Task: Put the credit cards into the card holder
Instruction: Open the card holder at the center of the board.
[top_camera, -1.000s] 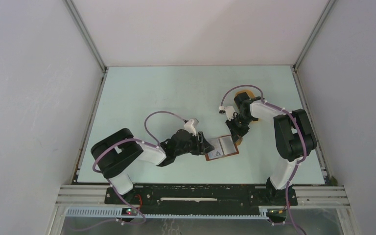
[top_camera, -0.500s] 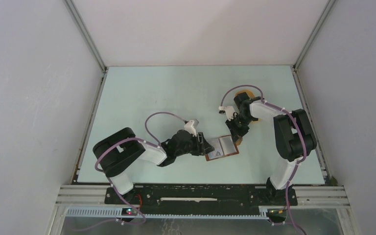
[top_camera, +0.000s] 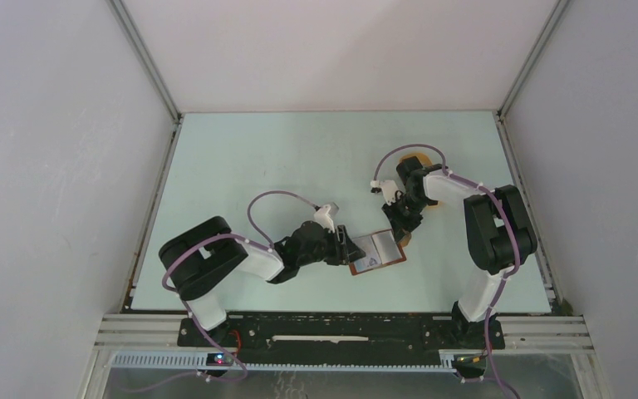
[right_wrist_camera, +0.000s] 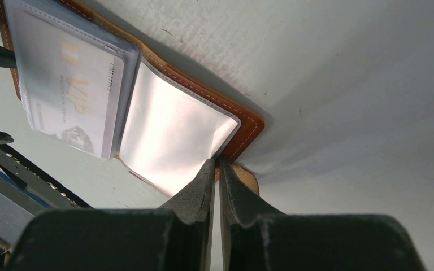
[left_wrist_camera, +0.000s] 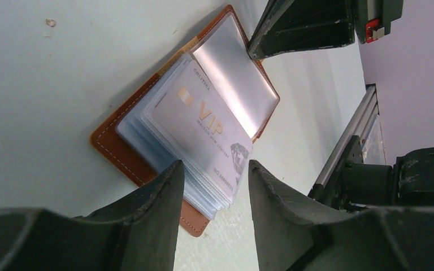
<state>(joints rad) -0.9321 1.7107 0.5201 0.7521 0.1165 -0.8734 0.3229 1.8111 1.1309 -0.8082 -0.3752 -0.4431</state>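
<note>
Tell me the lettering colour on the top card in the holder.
Gold VIP lettering on a pale card, clearest in the left wrist view.

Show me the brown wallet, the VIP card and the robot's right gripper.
card holder (left_wrist_camera: pixel 113 148): left wrist view, stitched brown leather corner.
VIP card (left_wrist_camera: pixel 203 123): left wrist view, middle of its face.
right gripper (right_wrist_camera: pixel 217 165): right wrist view, between its fingertips.

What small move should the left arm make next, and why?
Probably ease the left gripper forward to turn the clear page holding the VIP card: its jaws stand open astride the card's end, while the right gripper pinches the card holder's edge steady.
</note>
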